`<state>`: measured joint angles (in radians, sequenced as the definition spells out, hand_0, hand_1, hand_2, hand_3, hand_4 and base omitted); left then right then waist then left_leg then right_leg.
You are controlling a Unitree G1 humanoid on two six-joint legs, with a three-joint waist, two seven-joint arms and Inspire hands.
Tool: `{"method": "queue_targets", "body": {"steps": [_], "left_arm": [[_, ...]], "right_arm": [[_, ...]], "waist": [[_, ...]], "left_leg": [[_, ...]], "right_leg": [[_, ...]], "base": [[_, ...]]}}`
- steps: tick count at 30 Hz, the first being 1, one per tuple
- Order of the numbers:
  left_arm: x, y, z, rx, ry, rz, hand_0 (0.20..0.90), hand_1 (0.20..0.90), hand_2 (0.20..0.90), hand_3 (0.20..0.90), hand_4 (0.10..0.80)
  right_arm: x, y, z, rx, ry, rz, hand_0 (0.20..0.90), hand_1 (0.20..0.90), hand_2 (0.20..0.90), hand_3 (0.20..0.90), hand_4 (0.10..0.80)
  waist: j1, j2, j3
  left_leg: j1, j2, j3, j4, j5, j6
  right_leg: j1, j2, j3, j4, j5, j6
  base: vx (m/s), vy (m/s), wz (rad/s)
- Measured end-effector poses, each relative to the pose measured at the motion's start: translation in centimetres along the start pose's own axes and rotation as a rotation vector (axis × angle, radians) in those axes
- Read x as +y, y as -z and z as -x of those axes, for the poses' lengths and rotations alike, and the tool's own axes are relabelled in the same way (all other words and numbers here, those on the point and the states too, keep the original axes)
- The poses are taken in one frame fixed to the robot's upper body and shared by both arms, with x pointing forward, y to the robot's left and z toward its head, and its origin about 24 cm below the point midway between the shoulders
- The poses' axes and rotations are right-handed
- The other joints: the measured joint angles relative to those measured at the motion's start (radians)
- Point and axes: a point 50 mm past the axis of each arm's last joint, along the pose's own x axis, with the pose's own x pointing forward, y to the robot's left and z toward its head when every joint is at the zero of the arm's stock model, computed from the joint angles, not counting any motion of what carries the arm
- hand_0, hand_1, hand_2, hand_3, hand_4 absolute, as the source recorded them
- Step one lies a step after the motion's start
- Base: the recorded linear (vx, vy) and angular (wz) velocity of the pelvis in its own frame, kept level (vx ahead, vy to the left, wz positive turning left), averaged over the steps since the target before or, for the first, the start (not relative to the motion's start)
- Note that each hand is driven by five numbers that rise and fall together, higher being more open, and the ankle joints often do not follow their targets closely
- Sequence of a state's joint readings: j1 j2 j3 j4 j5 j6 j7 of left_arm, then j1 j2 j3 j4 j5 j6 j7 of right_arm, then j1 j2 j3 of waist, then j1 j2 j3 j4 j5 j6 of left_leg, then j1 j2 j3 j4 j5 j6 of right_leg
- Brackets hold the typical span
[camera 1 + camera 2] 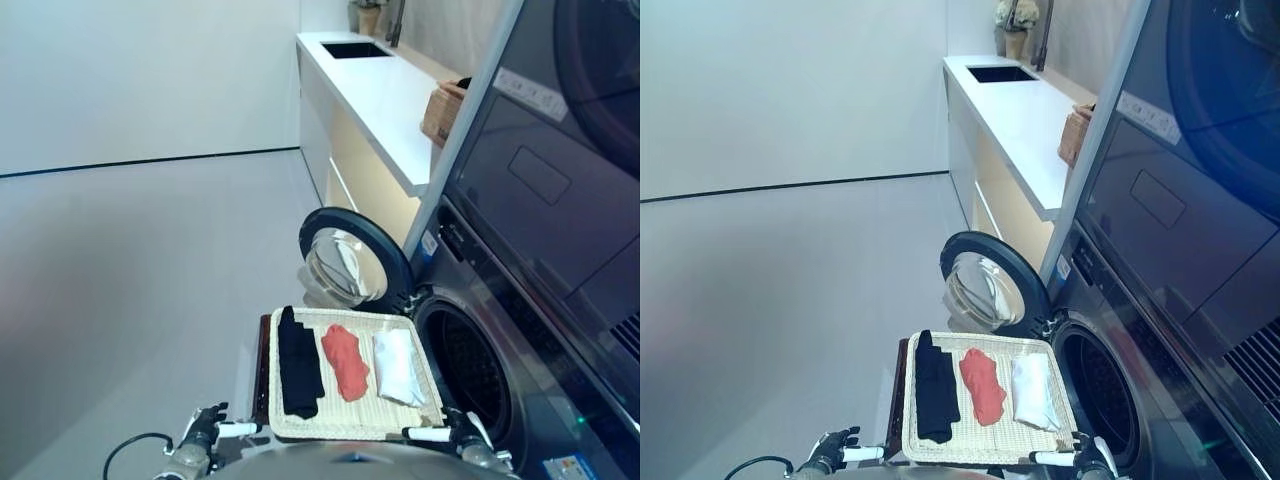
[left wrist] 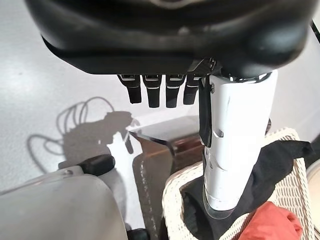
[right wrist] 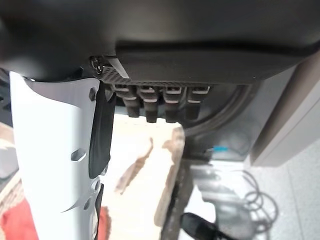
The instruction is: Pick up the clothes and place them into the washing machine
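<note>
Three folded garments lie side by side on a pale wicker tray (image 1: 347, 427): a black one (image 1: 298, 362), a red one (image 1: 345, 362) and a white one (image 1: 396, 366). Right of the tray is the washing machine's dark drum opening (image 1: 468, 368), with its round door (image 1: 350, 258) swung open behind the tray. My left hand (image 1: 205, 432) hovers at the tray's near left corner, open and empty. My right hand (image 1: 460, 432) hovers at the near right corner, also open and empty. The left wrist view shows the black garment (image 2: 272, 160) and the red garment (image 2: 272, 225) past the thumb's white cover (image 2: 235, 145).
A second dark machine (image 1: 560, 150) is stacked above the washer. Behind it runs a white counter (image 1: 385, 100) with a sink and a brown wicker basket (image 1: 443, 110). The tray rests on a dark wooden stand (image 1: 262, 370). Grey floor (image 1: 130, 300) spreads to the left.
</note>
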<state>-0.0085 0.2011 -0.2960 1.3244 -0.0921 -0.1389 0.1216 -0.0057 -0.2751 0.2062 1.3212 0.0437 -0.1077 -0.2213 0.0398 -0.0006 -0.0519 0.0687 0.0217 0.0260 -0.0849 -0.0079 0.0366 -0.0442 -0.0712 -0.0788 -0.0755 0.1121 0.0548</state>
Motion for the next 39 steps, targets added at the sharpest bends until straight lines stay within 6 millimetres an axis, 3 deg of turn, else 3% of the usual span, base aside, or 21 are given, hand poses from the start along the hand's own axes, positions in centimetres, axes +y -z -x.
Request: {"method": "queue_targets", "body": {"steps": [7,10,13,18,23,27,34,39], "left_arm": [[-0.7,1.1,0.3,0.025,0.018,0.009,0.900,0.900,0.900,0.900,0.800],[-0.6,0.5,0.2,-0.001,0.014,0.022,0.900,0.900,0.900,0.900,0.800],[-0.5,0.4,0.2,-0.004,0.011,0.022,0.900,0.900,0.900,0.900,0.800],[0.0,-3.4,-0.4,-0.124,-0.013,0.067,0.900,0.900,0.900,0.900,0.800],[0.9,-5.1,-0.5,-0.176,-0.038,0.116,0.900,0.900,0.900,0.900,0.800],[1.1,-5.5,-0.5,-0.195,-0.044,0.141,0.900,0.900,0.900,0.900,0.800],[1.2,-8.4,-0.4,-0.306,-0.053,0.186,0.900,0.900,0.900,0.900,0.800],[1.0,-10.4,-0.1,-0.386,-0.040,0.209,0.900,0.900,0.900,0.900,0.800]], "right_arm": [[-0.5,-0.7,-0.2,-0.018,0.012,0.002,0.900,0.900,0.900,0.900,0.800],[-1.2,-2.7,-0.6,-0.067,0.030,0.016,0.900,0.900,0.900,0.900,0.800],[-1.9,-4.9,-0.9,-0.116,0.059,0.012,0.900,0.900,0.900,0.900,0.800],[-5.4,-10.9,-1.2,-0.238,0.188,0.002,0.900,0.900,0.900,0.900,0.800],[-8.8,-16.7,-0.4,-0.374,0.313,0.000,0.900,0.900,0.900,0.900,0.800],[-9.5,-18.7,0.1,-0.408,0.348,-0.010,0.900,0.900,0.900,0.900,0.800],[-10.4,-21.0,0.9,-0.456,0.386,-0.021,0.900,0.900,0.900,0.900,0.800],[-12.4,-23.5,2.0,-0.508,0.456,-0.052,0.900,0.900,0.900,0.900,0.800]], "waist": [[0.023,0.052,-0.010],[0.081,0.054,-0.002],[0.085,0.051,0.029],[0.083,0.037,0.134],[0.082,0.019,0.206],[0.082,0.015,0.211],[0.089,0.019,0.242],[0.091,0.031,0.271]], "left_leg": [[-0.004,-0.003,0.007,0.006,-0.006,-0.005],[-0.054,-0.003,0.066,0.009,-0.010,-0.005],[-0.092,-0.003,0.072,0.037,-0.013,-0.009],[-0.266,-0.005,0.049,0.156,-0.021,-0.013],[-0.361,-0.010,0.056,0.185,-0.019,-0.013],[-0.411,-0.020,0.062,0.191,-0.018,-0.008],[-0.489,-0.027,0.056,0.222,-0.017,0.003],[-0.580,-0.034,0.050,0.271,-0.028,0.008]], "right_leg": [[-0.007,0.000,0.005,-0.012,0.010,0.001],[-0.075,-0.018,-0.053,-0.012,0.017,0.002],[-0.106,-0.027,-0.095,-0.003,0.030,0.006],[-0.234,-0.043,-0.122,0.057,0.038,-0.009],[-0.345,-0.055,-0.124,0.101,0.044,-0.018],[-0.399,-0.069,-0.126,0.110,0.045,-0.017],[-0.466,-0.080,-0.131,0.134,0.057,-0.018],[-0.551,-0.093,-0.131,0.176,0.052,-0.020]], "base": [[-0.011,-0.003,-0.04],[-0.071,-0.028,-0.38],[-0.210,-0.044,-0.06],[-0.154,-0.029,0.18],[-0.079,0.030,-0.02],[-0.022,0.014,-0.01],[-0.035,0.020,0.06],[-0.038,0.010,0.07]]}}
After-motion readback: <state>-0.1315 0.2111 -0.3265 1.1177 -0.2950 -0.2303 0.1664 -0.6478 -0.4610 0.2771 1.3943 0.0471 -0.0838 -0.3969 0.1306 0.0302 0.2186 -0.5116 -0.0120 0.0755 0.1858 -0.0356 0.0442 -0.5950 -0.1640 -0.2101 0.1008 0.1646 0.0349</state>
